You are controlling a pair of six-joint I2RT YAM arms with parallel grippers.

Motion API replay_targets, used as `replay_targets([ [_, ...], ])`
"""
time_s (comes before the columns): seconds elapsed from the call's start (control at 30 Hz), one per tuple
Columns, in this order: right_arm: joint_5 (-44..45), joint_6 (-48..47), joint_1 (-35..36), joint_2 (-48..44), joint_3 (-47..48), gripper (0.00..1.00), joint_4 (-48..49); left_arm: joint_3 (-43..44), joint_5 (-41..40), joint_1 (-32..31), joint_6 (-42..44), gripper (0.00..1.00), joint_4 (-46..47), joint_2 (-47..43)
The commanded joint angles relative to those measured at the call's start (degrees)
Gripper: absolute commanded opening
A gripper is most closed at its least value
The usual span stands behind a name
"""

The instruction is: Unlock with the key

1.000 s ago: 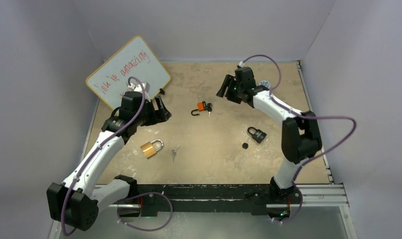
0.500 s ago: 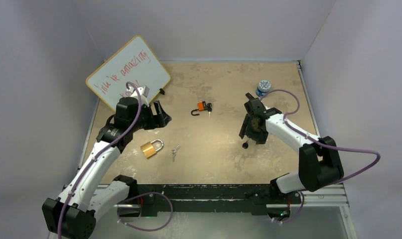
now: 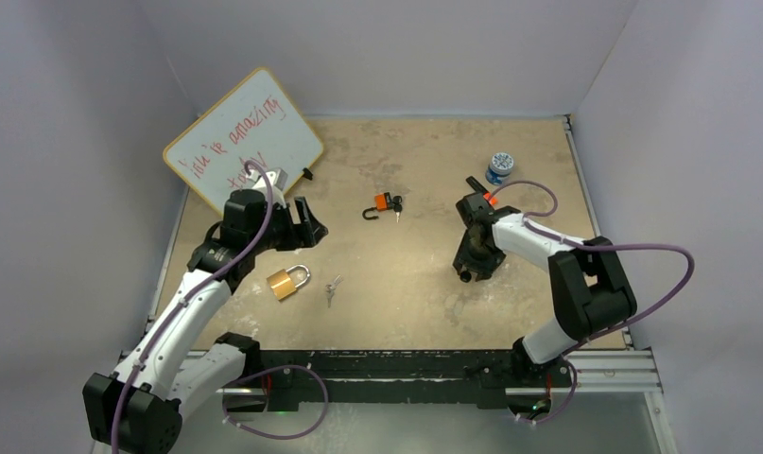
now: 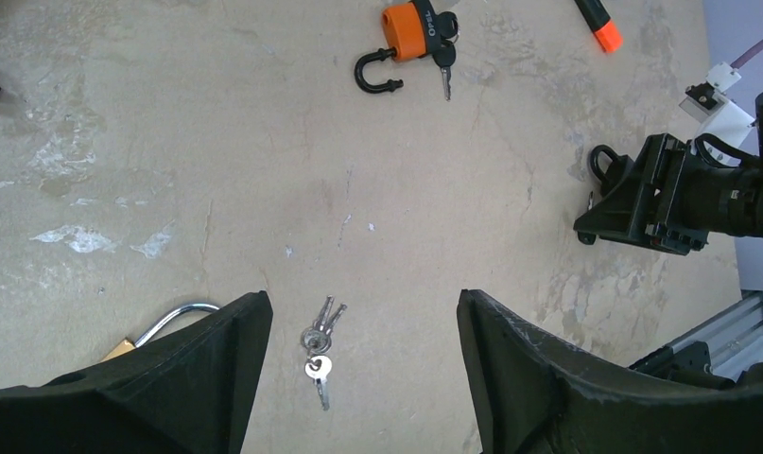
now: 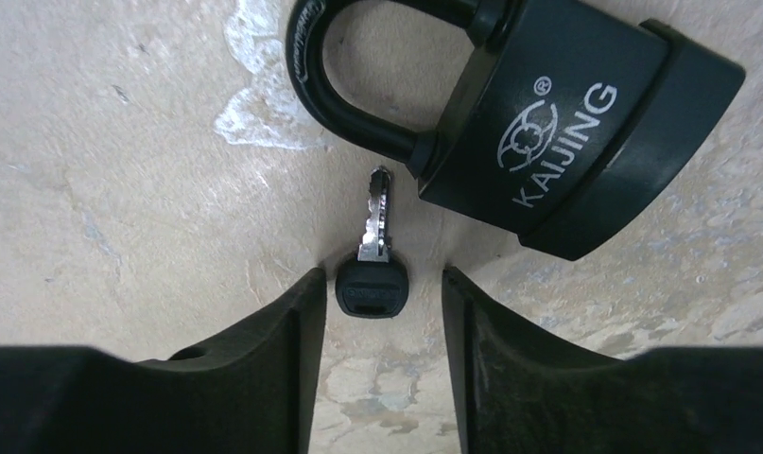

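The key [image 5: 371, 284] lies between the right fingers [image 5: 254, 369] — apart, not touching it — blade pointing away toward the padlock [image 5: 566, 142]; left fingers [image 4: 169, 378], also apart, far off.

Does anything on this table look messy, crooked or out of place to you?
Nothing spilled or broken. The whiteboard sits crooked at the back-left corner, and the orange padlock lies with its shackle hanging open. The table has pale scuffs.

KAIJING on the black padlock [image 5: 585, 123]
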Motion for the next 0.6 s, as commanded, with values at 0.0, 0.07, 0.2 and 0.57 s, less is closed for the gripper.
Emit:
replay_targets([
  [0.0,-0.7,2.6,0.5,1.3,1.1,0.46,-1.1,-0.3,0.3,0.4,1.6,0.74,2.6,0.1],
  [0.07,-1.2,3.1,0.8,2.0,1.1,0.45,-1.7,-0.6,-0.1,0.4,1.7,0.74,2.2,-0.1],
  [0.2,-1.6,3.7,1.2,3.4,0.5,0.4,-1.5,-1.6,-0.3,0.4,1.7,0.73,2.4,-0.3],
  [0.57,-2.2,0.7,3.7,-0.3,-0.2,0.08,3.8,-1.1,5.9,0.4,-2.5,0.75,7.3,4.4],
])
